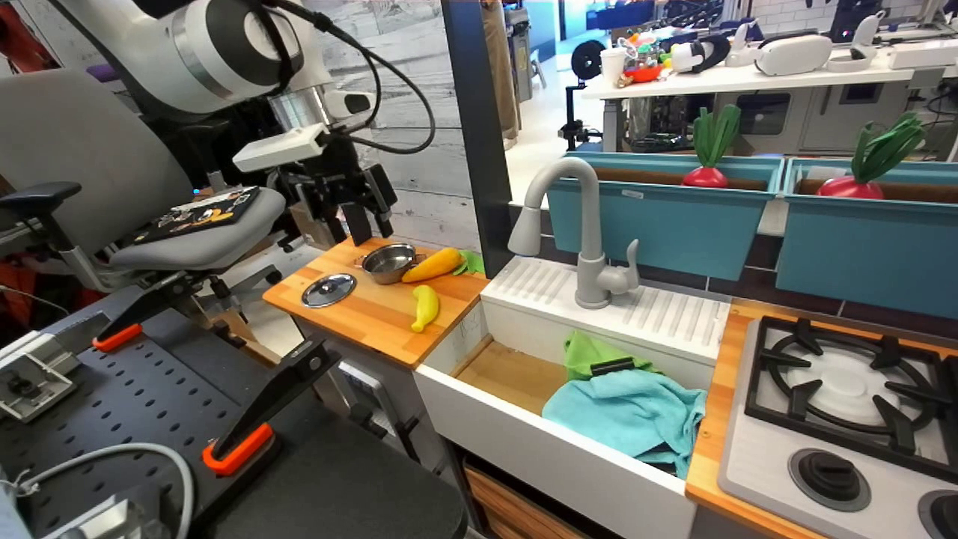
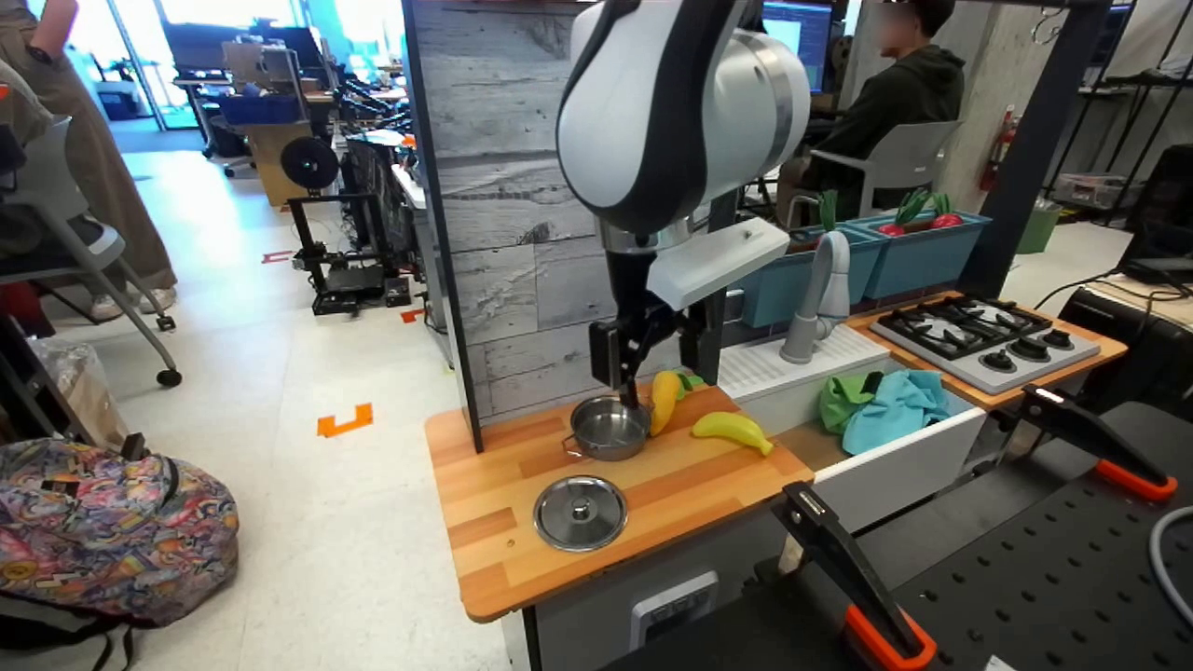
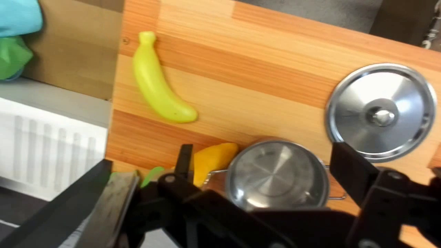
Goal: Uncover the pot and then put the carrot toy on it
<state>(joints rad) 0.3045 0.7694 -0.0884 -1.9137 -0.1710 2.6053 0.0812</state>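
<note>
The silver pot (image 1: 388, 263) stands uncovered on the wooden counter (image 1: 367, 318); it also shows in the exterior view (image 2: 610, 429) and the wrist view (image 3: 277, 172). Its inside looks empty. The metal lid (image 2: 581, 514) lies flat on the counter beside the pot, knob up, also in the wrist view (image 3: 382, 110). The orange carrot toy (image 1: 435, 265) with a green top lies against the pot's side, also in view here (image 2: 665, 401). In the wrist view a finger partly hides the carrot (image 3: 214, 156). My gripper (image 3: 265, 162) is open and empty above the pot.
A yellow banana toy (image 3: 153, 77) lies on the counter towards the sink. The white sink (image 1: 554, 471) holds green and blue cloths (image 1: 629, 408), with a grey faucet (image 1: 590, 224) behind it. A grey wood-pattern wall (image 2: 503, 308) stands close behind the pot.
</note>
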